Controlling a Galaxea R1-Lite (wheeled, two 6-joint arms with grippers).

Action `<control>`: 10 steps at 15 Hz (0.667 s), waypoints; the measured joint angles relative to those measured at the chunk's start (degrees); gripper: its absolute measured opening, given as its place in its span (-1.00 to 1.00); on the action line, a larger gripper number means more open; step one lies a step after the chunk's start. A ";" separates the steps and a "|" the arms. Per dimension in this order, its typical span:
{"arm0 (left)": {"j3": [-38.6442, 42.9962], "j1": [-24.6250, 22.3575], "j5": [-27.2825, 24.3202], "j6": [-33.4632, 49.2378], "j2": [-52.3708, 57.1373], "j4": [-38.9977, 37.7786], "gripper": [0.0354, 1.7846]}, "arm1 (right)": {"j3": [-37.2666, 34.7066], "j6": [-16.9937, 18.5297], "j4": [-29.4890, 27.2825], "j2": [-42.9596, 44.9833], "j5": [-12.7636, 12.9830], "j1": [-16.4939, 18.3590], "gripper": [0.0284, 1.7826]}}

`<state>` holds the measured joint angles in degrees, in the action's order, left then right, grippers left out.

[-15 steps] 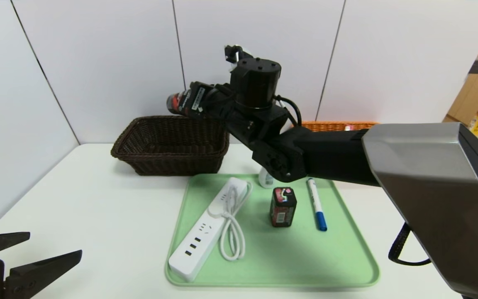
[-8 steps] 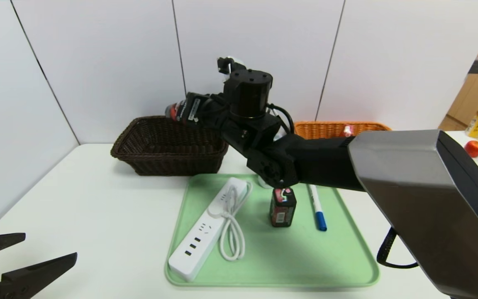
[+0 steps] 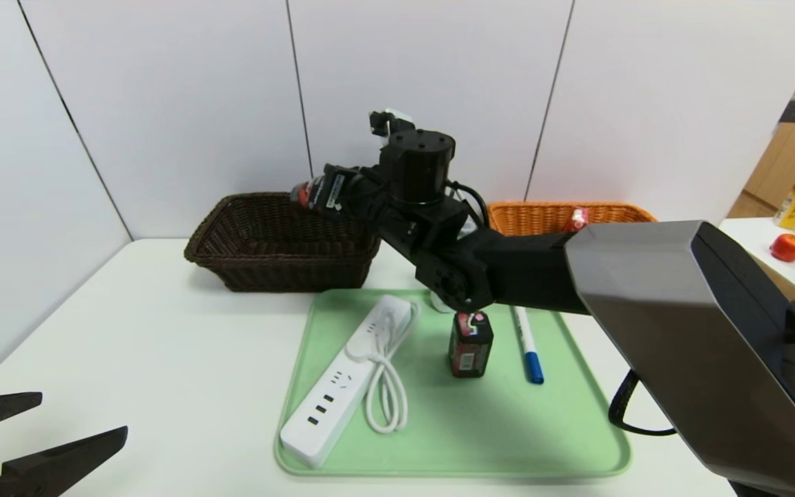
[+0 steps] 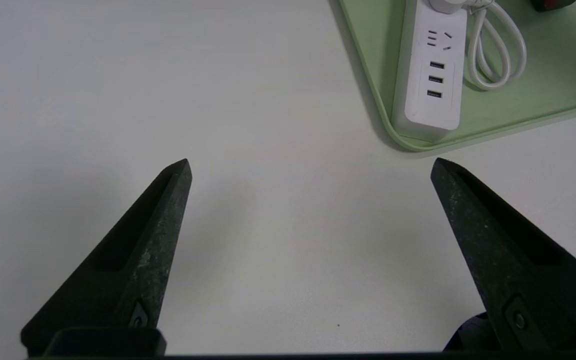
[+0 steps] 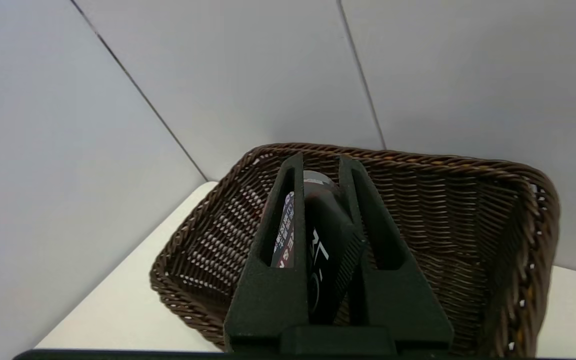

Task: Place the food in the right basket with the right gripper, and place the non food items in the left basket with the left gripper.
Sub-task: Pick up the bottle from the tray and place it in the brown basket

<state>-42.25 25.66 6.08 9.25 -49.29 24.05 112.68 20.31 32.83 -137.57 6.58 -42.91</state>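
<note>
My right gripper (image 3: 304, 193) is shut on the black L'Oreal tube (image 5: 325, 240) and holds it above the near right rim of the dark brown left basket (image 3: 259, 259). The basket's inside fills the right wrist view (image 5: 468, 210) behind the gripper (image 5: 320, 160). The white power strip (image 3: 342, 383), the black carton (image 3: 470, 343) and the blue-capped marker (image 3: 527, 345) lie on the green tray (image 3: 508, 442). The white bottle (image 3: 441, 300) is mostly hidden behind my right arm. A red carton (image 3: 575, 219) shows in the orange-tan right basket (image 3: 535, 215). My left gripper (image 3: 82, 414) is open and empty over bare table (image 4: 312, 162).
My right forearm crosses above the tray's back right corner. The wall stands close behind both baskets. A side table with fruit (image 3: 789, 246) and a yellow box is at the far right. The tray corner and power strip (image 4: 433, 75) show beyond my left gripper.
My right gripper with the tube has dropped a little and drawn back slightly over the brown basket's rim. My forearm has shifted, uncovering the orange-tan basket. The left gripper has barely moved.
</note>
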 joint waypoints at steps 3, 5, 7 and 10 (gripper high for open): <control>0.06 0.00 -0.85 0.00 -0.05 0.01 0.89 | 0.00 -0.24 0.68 -0.88 -0.02 0.35 -0.74; 0.09 0.00 -0.90 0.00 -0.07 0.04 0.89 | 0.00 -0.48 1.07 -1.46 -0.05 0.28 -0.74; 0.28 0.00 -0.94 0.00 -0.05 0.04 0.89 | 0.00 -0.33 1.15 -1.66 -0.09 0.16 -0.74; 0.44 0.00 -0.96 -0.27 0.00 0.00 0.89 | 0.00 -0.22 1.16 -1.54 -0.06 -0.17 -0.74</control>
<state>-41.81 25.66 5.12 8.98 -49.29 24.05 112.68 20.09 33.99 -139.11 6.52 -43.08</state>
